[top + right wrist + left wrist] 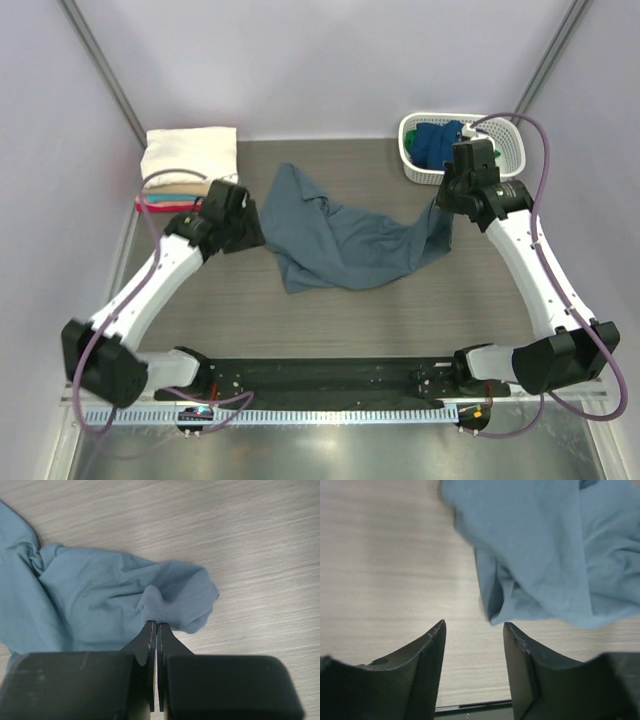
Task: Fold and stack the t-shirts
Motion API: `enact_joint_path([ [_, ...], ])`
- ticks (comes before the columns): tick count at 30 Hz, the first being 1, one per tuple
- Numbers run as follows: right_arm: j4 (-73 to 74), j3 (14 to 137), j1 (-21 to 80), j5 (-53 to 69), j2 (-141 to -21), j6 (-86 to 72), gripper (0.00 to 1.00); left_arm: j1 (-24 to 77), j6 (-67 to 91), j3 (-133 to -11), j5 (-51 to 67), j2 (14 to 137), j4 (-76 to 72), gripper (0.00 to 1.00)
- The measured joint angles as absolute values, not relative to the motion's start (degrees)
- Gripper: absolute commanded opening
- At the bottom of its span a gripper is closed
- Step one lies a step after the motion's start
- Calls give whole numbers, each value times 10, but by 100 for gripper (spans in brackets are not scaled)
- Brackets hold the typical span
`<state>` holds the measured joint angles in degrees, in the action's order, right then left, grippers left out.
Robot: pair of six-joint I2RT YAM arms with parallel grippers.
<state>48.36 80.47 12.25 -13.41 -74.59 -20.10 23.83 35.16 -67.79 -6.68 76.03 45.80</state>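
A: What sits far right?
B: A white lattice basket [418,172], on the grey woodgrain bench [330,325].
A: Anything else around?
B: Pale walls [330,60] at the left, far and right sides of the bench.

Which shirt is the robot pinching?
The grey-blue t-shirt crumpled mid-table: the right gripper pinches its edge. The cream one lies folded far left; the dark blue one sits in the basket.

The grey worktop [400,310] bears a crumpled slate shirt [340,245] at its middle, a cream-topped folded stack [190,160] far left and a white basket [415,160] far right.
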Motion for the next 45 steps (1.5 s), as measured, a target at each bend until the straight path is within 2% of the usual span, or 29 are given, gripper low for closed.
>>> enact_joint_path([
  [4, 475, 778, 123, -127, -746, -201, 1, 240, 390, -541, -48, 680, 388, 48],
  [9, 465, 766, 122, -117, -746, -201, 1, 240, 412, -449, -3, 757, 302, 51],
  [18, 445, 743, 122, -107, -746, -201, 1, 240, 420, -470, 12, 891, 185, 47],
  [24, 440, 736, 122, -103, -746, -201, 1, 240, 430, -498, 16, 935, 135, 45],
  [27, 435, 733, 122, -101, -746, -201, 1, 240, 434, -501, 16, 946, 118, 35],
  [28, 433, 732, 122, -100, -747, -201, 1, 240, 434, -502, 16, 949, 113, 24],
  [32, 428, 729, 122, -97, -747, -201, 1, 239, 437, -505, 15, 962, 96, 1],
  [39, 421, 725, 122, -96, -747, -201, 1, 240, 434, -503, -7, 941, 124, 0],
  [45, 423, 728, 121, -97, -729, -207, 1, 241, 430, -554, -38, 769, 280, 0],
])
